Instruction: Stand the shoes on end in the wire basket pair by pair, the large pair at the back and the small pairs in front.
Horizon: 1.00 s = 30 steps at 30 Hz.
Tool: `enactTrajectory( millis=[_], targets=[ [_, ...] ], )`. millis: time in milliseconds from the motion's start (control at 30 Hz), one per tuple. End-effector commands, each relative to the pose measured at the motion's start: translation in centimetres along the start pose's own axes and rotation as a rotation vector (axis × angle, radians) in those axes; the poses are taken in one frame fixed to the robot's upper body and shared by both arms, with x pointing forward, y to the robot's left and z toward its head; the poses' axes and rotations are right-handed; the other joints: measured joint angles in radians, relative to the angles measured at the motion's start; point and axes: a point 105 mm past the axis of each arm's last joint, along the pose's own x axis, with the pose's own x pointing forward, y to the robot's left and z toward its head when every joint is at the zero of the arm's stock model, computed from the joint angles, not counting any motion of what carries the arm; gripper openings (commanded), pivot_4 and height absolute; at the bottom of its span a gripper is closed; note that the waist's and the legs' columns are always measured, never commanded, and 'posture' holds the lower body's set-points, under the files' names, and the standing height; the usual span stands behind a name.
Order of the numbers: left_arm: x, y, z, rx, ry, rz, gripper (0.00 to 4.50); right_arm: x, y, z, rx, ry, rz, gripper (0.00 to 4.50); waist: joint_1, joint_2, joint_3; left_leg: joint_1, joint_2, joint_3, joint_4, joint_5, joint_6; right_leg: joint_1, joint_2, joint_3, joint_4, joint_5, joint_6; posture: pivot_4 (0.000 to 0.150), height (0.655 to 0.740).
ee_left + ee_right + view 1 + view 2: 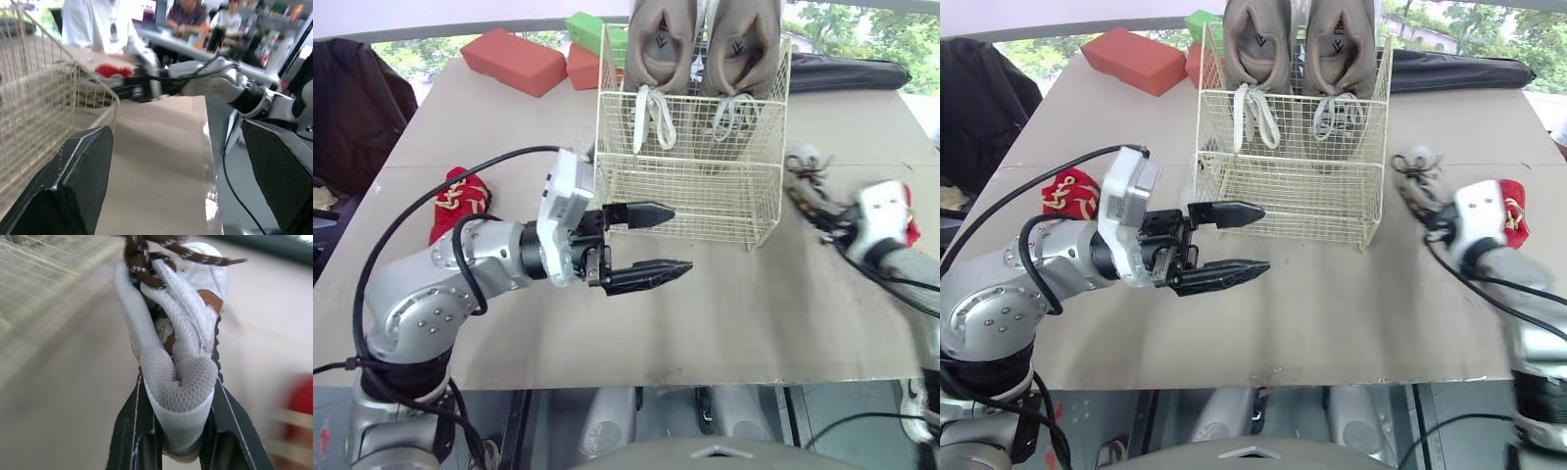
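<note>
Beige table (724,323); seemingly daylit window (862,34) behind.

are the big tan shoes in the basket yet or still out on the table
In. Both tan shoes stand on end side by side at the back of the wire basket.

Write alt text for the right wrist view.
The right claw pinches a small white shoe with brown laces by its padded rim, over the tan table. The wire basket stands off to one side.
</note>
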Motion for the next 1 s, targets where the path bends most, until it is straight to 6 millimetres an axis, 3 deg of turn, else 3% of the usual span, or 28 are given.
enactTrajectory(
  millis=[33,100,167,267,367,467,567,700,833,1000],
  targets=[
    [0.3,0.2,1.3,-0.003,-0.043,-0.042,4.50,-3.9,0.0,3.8,-0.159,-0.077,0.183,0.08,-0.002,0.001,0.001,0.001,0.000,0.000,-0.001,0.000,0.000,0.000,0.000,0.000,0.000,0.000,0.000,0.150,0.7400],
    [0.6,0.6,2.1,-0.031,-0.053,-0.087,4.50,-7.9,1.2,5.2,-0.277,-0.011,0.451,0.07,-0.001,0.003,0.002,0.001,0.000,0.001,-0.001,0.000,0.000,0.000,0.001,0.000,0.000,0.000,0.000,0.150,0.7400],
    [0.6,0.9,2.7,-0.051,-0.039,-0.126,4.50,-10.6,2.7,6.2,-0.349,0.061,0.672,0.05,-0.002,0.004,0.002,0.001,0.001,0.002,-0.001,0.000,0.000,0.001,0.001,-0.001,0.001,0.000,0.000,0.150,0.7400],
    [0.7,1.4,2.9,-0.055,0.031,-0.171,4.50,-12.5,4.5,7.2,-0.450,0.144,0.892,0.03,-0.014,0.001,0.002,0.004,0.002,0.003,0.000,0.000,0.000,0.004,0.003,0.000,0.000,0.000,0.000,0.150,0.7400],
    [0.8,1.8,2.9,-0.057,0.129,-0.219,4.50,-13.0,6.7,8.7,-0.568,0.121,1.070,0.02,-0.020,0.000,0.002,0.006,0.002,0.003,0.000,0.000,0.000,0.007,0.003,0.000,-0.002,0.000,0.000,0.150,0.7400],
    [0.9,2.1,2.9,-0.071,0.214,-0.281,4.50,-12.5,8.7,9.6,-0.721,0.058,1.202,0.02,-0.021,0.000,0.003,0.005,0.001,0.003,0.001,0.000,0.000,0.006,0.002,-0.001,-0.003,0.000,0.000,0.150,0.7400],
    [1.7,2.5,3.3,-0.060,0.298,-0.335,4.50,-10.7,11.2,11.0,-0.858,-0.126,1.270,0.02,-0.023,0.000,0.004,0.003,0.002,0.001,0.001,0.000,0.000,0.006,0.002,-0.003,-0.005,0.000,0.000,0.150,0.7400],
    [2.0,2.0,3.4,-0.078,0.391,-0.411,4.50,-7.7,13.0,13.2,-1.039,-0.300,1.305,0.02,-0.031,-0.002,0.006,-0.001,0.001,0.000,0.000,0.003,-0.005,0.003,0.001,-0.003,-0.007,0.000,0.000,0.150,0.7400],
    [2.0,1.5,2.2,-0.118,0.529,-0.436,4.50,-5.9,14.4,15.3,-1.152,-0.406,1.326,0.02,-0.028,-0.001,0.006,-0.005,0.000,0.000,-0.001,0.003,-0.005,-0.002,0.001,-0.002,-0.007,0.000,0.000,0.150,0.7400],
    [1.3,0.9,0.5,-0.174,0.652,-0.425,2.90,-4.9,15.7,17.1,-1.221,-0.524,1.329,0.02,-0.029,-0.001,0.006,-0.020,0.001,-0.005,0.003,0.003,-0.005,-0.015,0.000,-0.004,-0.006,-0.001,0.001,0.150,0.7400]
  ],
)
